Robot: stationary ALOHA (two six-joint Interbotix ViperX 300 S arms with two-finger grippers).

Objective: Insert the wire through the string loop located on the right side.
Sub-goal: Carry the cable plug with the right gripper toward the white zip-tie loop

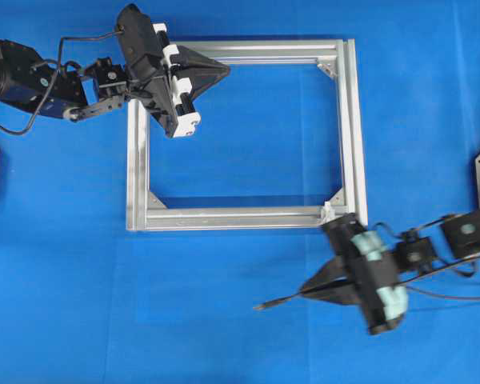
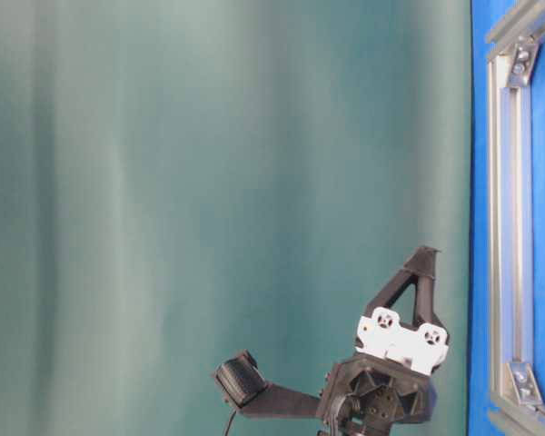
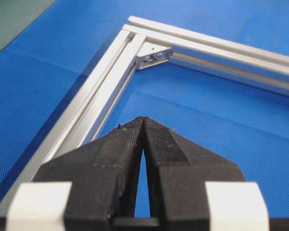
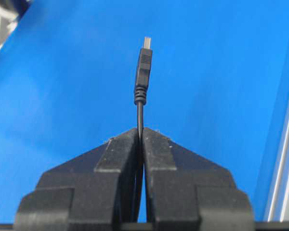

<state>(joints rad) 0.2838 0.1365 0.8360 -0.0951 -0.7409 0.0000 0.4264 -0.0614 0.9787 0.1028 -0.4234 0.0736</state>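
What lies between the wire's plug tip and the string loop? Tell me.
In the overhead view, only bare blue cloth lies between the wire's plug tip and the string loop at the frame corner.

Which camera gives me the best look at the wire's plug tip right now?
The right wrist view: the plug tip shows sharply, sticking out beyond the shut right gripper. Overhead shows it only as a small dark tip; the other views miss it.

Open blue desk (image 1: pixel 104 320) across lower left and far right of overhead view: free passage. Aluminium frame (image 1: pixel 348 128) blocks centre; its interior bare. Left end effector (image 1: pixel 224 72) sits over frame's upper-left corner, crowding it. Right end effector (image 1: pixel 304 290), pinching wire (image 1: pixel 276 302), sits just below frame's lower-right corner; whitish speck there, possibly string loop (image 1: pixel 328 213), leaves tight clearance.
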